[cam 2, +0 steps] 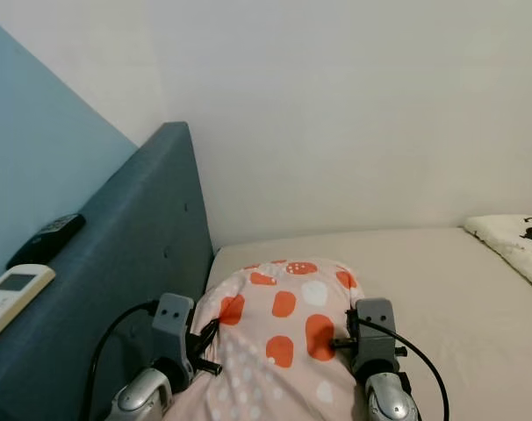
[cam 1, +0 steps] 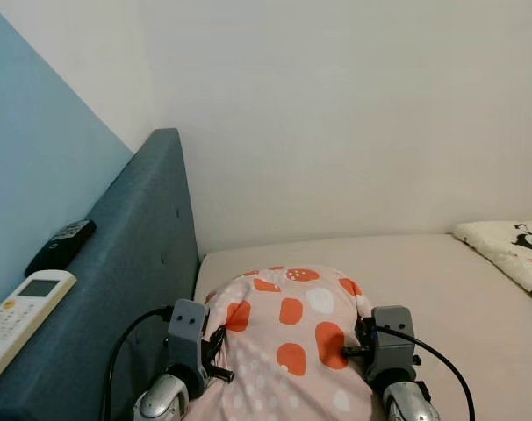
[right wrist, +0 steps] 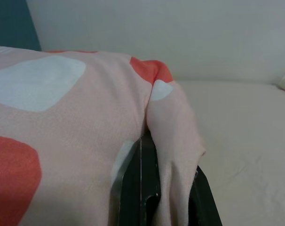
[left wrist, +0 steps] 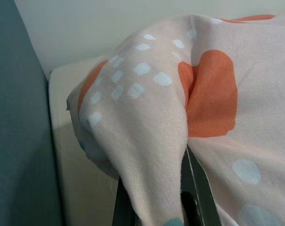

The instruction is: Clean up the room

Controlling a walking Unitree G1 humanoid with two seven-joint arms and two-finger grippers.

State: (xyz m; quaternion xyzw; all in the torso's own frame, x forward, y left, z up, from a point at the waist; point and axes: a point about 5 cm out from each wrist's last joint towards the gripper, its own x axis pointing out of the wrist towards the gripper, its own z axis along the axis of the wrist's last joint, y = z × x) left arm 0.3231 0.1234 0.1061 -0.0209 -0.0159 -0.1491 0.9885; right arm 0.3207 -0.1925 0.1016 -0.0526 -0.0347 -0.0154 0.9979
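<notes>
**Pillow carried by both sides over the bed**

Above the head end of the mattress (cam 1: 442, 281), beside the blue headboard (cam 1: 152, 263), the robot holds a pink pillow (cam 1: 292, 333) with orange and white spots clear of the bed, probably to set it against the headboard. Gripping both sides keeps the soft pillow level and spread. The left gripper (left wrist: 154, 197) pinches a fold of the cover at one side; the right gripper (right wrist: 163, 188) pinches the opposite side, each pair of fingers closed narrowly on cloth. Both arms reach forward in parallel. Two remote controls, white (cam 1: 20, 320) and black (cam 1: 62, 244), rest on the headboard top. A printed pillow (cam 1: 512, 250) lies well apart.
</notes>
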